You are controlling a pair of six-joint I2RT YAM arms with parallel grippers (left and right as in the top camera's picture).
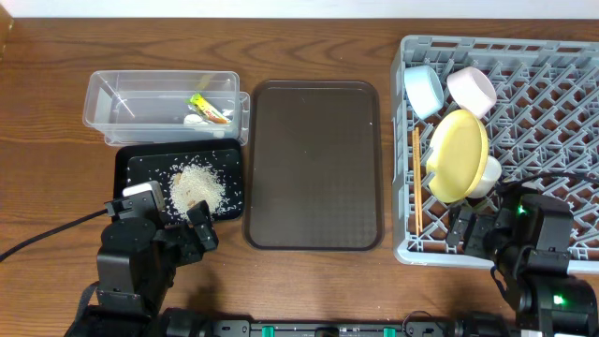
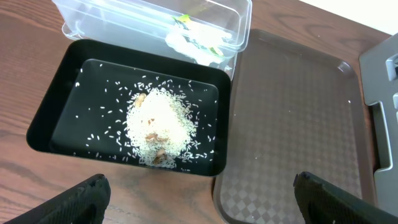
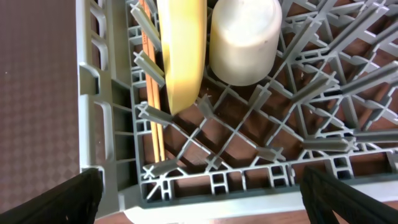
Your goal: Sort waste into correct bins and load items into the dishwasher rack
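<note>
**Rack loaded with dishes, waste sorted into two bins**

Overhead: a light-grey plastic rack (image 1: pixel 552 112) with a lattice of pegs fills the right side of a wood-grain table (image 1: pixel 47 140). At its far left corner, a pale blue bowl (image 1: pixel 423 89) and a white bowl (image 1: pixel 471 89) lean on their sides. A round yellow plate (image 1: pixel 457 154) stands on edge, and a small pale cup (image 1: pixel 487 175) touches its right side. Thin wooden chopsticks (image 1: pixel 416 178) lie along the rack's left wall. A dark brown textured tray (image 1: pixel 314 164) sits at centre. On the left, a clear rectangular tub (image 1: pixel 103 98) holds a yellow-green wrapper (image 1: pixel 210 109) and a crumpled white scrap (image 1: pixel 193 119). Just in front of it, a shallow black tray (image 1: pixel 136 168) holds a mound of white rice (image 1: pixel 197 185). The left gripper (image 1: pixel 178 220) hovers at the black tray's near edge. The right gripper (image 1: pixel 482 225) hovers at the rack's near left corner.

Left wrist: loose grains are scattered around the rice mound on the glossy black tray. The dark fingers (image 2: pixel 81 199) are spread wide with nothing between them.

Right wrist: the plate's rim rests between pegs, with the smooth cylindrical cup beside it. The fingers (image 3: pixel 68 199) are spread wide and grip nothing.
</note>
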